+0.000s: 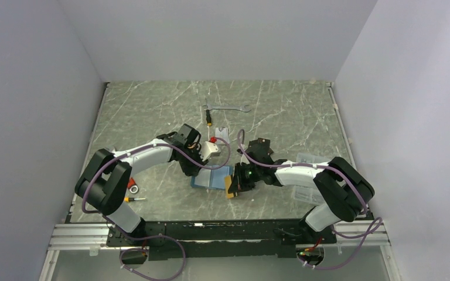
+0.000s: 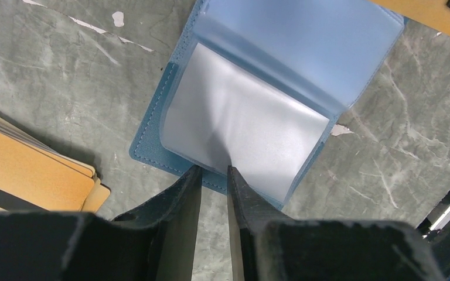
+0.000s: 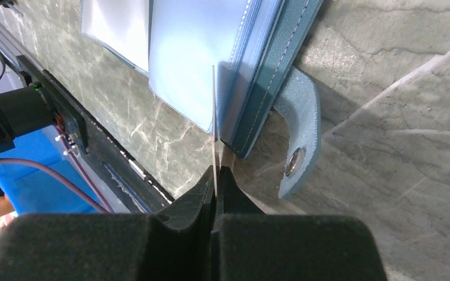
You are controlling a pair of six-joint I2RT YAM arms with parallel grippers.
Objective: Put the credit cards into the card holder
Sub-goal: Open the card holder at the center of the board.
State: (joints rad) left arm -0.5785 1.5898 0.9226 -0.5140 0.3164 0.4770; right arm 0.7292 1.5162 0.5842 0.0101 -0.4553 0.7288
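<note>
Two arms meet over a teal card holder (image 1: 210, 178), which lies open on the marbled table (image 1: 152, 111) a little toward 6 o'clock from its middle.

At far left of the left wrist view, at 8 o'clock from the holder, sits a stack of orange credit cards (image 2: 32, 172). The left gripper (image 2: 214, 174) reaches the holder from 10 o'clock in the overhead view. Its fingers (image 2: 187, 199) stand a narrow slit apart, tips at the cover's near edge below a clear sleeve (image 2: 240, 129) (whether they nip that edge or only rest on it cannot be told).

From 3 o'clock comes the right gripper (image 3: 216, 174), its fingers pressed together on one orange card (image 1: 230, 189). Its own camera shows the card edge-on, with the far end meeting the sleeves at the holder's open side. The snap tab (image 3: 297, 117) hangs out at 4 o'clock.

The likely failure is a missed mouth: the card could slide between two sleeves or under the cover instead of into a pocket. Pinched at one end only, it could also bow or pivot against a sleeve lip. If the left fingers are not truly holding, the push could shove the holder across the table.

The stack is cut off by the frame, so its count is unknown. The left fingertips hide the cover's edge. Which pocket the card faces cannot be made out. At far right, a clear packet (image 1: 308, 158) lies partly under the right arm.
</note>
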